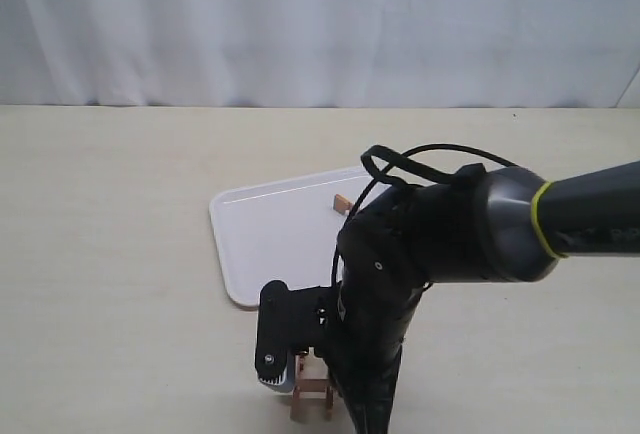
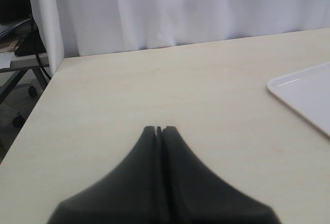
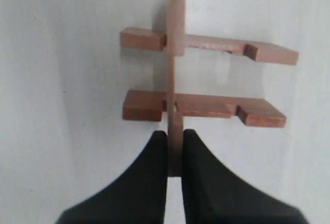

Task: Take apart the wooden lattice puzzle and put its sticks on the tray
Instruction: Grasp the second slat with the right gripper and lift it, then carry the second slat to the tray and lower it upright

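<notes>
What is left of the wooden lattice puzzle (image 3: 176, 79) is three sticks: one long stick (image 3: 176, 22) crossed by two notched sticks (image 3: 206, 45) (image 3: 203, 105). My right gripper (image 3: 175, 134) is shut on the near end of the long stick. In the exterior view this puzzle (image 1: 311, 399) sits on the table near the front edge, in front of the white tray (image 1: 265, 239) and partly hidden by the right arm. A single stick (image 1: 342, 204) lies on the tray. My left gripper (image 2: 159, 129) is shut with nothing in it, over bare table.
The bulky right arm (image 1: 450, 239) reaches across the tray's right half and hides it. A corner of the tray (image 2: 309, 92) shows in the left wrist view. White curtain (image 1: 320, 24) backs the table. A table edge and cart legs (image 2: 20, 79) lie beyond the left gripper.
</notes>
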